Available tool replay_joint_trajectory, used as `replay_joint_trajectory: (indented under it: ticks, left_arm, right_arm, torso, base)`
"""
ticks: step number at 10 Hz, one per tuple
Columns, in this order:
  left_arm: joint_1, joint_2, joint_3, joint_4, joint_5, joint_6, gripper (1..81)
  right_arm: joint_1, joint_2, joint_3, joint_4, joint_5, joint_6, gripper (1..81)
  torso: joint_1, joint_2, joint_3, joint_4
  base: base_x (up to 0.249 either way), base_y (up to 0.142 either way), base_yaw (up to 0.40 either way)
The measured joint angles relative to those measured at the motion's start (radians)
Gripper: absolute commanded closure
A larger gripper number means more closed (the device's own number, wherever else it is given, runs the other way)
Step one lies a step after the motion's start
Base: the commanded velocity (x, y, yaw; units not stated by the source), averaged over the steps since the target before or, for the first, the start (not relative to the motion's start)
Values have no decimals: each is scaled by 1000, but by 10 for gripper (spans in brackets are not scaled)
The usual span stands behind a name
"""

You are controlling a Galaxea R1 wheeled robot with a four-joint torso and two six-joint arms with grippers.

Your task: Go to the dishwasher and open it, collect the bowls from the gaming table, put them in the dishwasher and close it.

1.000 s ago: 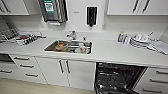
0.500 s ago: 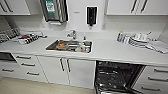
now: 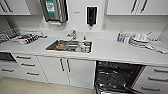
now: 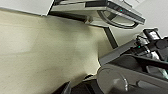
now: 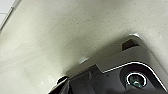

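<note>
The dishwasher stands open under the white counter at the lower right of the head view. Its dark inside with racks shows, and its door hangs down at the lower edge of the view. The gaming table and the bowls are out of view. Both wrist views look down on pale floor with parts of my own body beside it.
A steel sink set in the counter holds an orange item and other dishes. Stacked white dishes sit at the counter's right, trays at its left. White cabinet doors and drawers run below.
</note>
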Motion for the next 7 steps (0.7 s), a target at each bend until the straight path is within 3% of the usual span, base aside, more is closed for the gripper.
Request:
replay_joint_trajectory:
  ticks: [3,7]
  left_arm:
    - [70,129,-264,-26,12,-19,10]
    - [172,342,-582,-74,11,-25,10]
  right_arm:
    - [-57,76,-53,-10,12,-155,10]
    - [-96,196,-243,-13,16,-265,10]
  torso:
    - [0,0,0,0]
    - [0,0,0,0]
  base:
    - [0,0,0]
    - [0,0,0]
